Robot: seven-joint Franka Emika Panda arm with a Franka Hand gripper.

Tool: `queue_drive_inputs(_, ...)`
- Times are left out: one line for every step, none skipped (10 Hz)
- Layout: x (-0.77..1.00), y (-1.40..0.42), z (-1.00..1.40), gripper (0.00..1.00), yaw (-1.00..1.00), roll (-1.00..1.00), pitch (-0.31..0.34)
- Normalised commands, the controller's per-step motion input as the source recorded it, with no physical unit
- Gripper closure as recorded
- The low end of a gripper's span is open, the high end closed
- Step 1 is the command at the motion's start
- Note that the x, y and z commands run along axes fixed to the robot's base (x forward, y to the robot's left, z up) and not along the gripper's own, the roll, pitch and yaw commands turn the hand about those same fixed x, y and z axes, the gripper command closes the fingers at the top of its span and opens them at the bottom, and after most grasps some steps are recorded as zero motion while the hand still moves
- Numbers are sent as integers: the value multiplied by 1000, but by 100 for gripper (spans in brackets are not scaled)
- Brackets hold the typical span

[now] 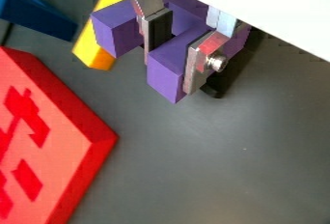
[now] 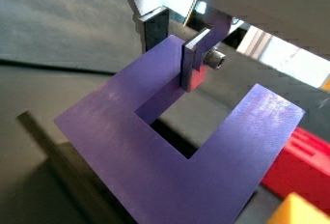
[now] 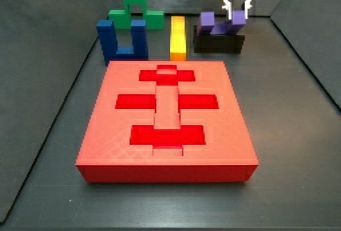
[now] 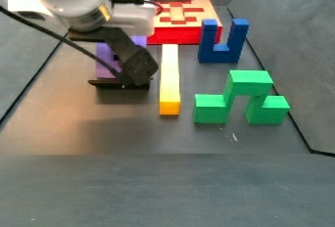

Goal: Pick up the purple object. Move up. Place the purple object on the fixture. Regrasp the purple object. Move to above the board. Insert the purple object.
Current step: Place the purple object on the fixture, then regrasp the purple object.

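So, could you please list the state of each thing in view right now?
gripper: closed on one prong of the purple object
purple object: on the fixture
fixture: on the floor, bearing the purple piece
board: flat, cut-outs empty
yellow bar: lying flat
blue block: prongs up
green block: standing upright

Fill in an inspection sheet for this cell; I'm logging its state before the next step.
Surface: dark floor, bare in front of the board.
Job's things: purple object on the fixture; red board, cut-outs unfilled.
Clutter: blue block, green block, yellow bar, beyond the board in a side view.
Gripper: gripper at the fixture, fingers astride one prong of the purple object.
Cables: black cable on the arm.
Surroundings: dark walls.
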Motion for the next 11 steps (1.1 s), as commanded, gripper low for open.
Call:
queue_drive_inputs(317,0,-140,100,0,251,103)
queue_drive_inputs(0,0,0,100,0,0,0)
queue_drive_inputs(0,0,0,0,0,0,0)
queue_drive_inputs(0,0,0,0,0,6,0)
queue_drive_inputs(3,-111,0,0,0,203,0)
queue_drive_inputs(0,-49,469,0,0,460,100)
queue_drive_inputs(109,0,846,0,0,326,106)
queue_drive_inputs(154,0,860,0,0,366,166)
queue_drive_inputs(163,-151,691,0,0,609,117)
queue_drive_inputs(123,-266,557,0,0,843,9)
queue_drive_inputs(91,-274,274,0,-3,974,-120)
